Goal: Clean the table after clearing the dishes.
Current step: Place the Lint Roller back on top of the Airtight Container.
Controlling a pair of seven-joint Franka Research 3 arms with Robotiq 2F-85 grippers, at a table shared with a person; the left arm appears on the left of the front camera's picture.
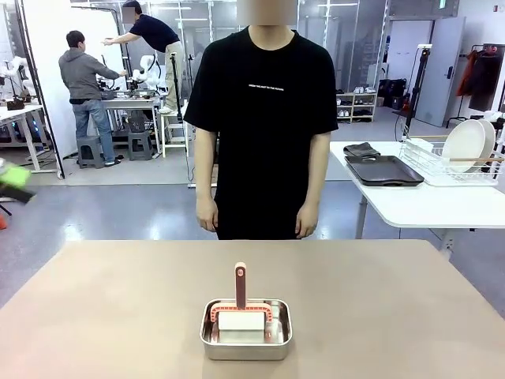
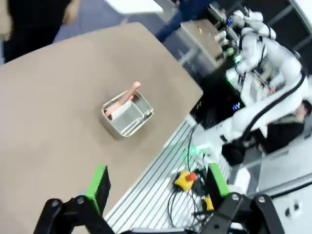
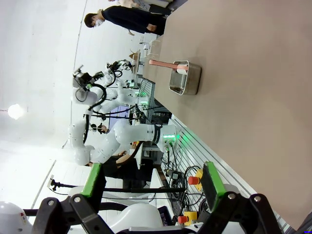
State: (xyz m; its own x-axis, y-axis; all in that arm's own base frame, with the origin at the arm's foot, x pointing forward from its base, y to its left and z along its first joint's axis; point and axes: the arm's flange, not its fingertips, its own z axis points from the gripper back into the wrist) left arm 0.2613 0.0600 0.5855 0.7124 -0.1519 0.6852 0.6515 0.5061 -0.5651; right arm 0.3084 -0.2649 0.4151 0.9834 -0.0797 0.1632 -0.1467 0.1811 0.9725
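Note:
The tan table [image 1: 110, 308] carries a small steel pan [image 1: 246, 330] near its front middle, holding a white sponge tool with a pink handle [image 1: 240, 284] that stands upright. The dishes, white plates [image 1: 467, 144], stand on edge in a wire rack on the white side table, beside a dark tray [image 1: 384, 170]. My left gripper [image 2: 157, 185] is open and empty above the table's near edge, with the pan [image 2: 127, 113] well ahead of it. My right gripper [image 3: 152, 181] is open and empty off the table's [image 3: 253, 73] robot-side edge, far from the pan [image 3: 185, 78].
A person [image 1: 264, 118] in a black shirt stands at the far edge with both hands down. The white side table [image 1: 426, 207] stands at the back right. Below the near edge run a slatted metal frame [image 2: 156, 180], cables and a yellow emergency-stop box [image 2: 185, 179].

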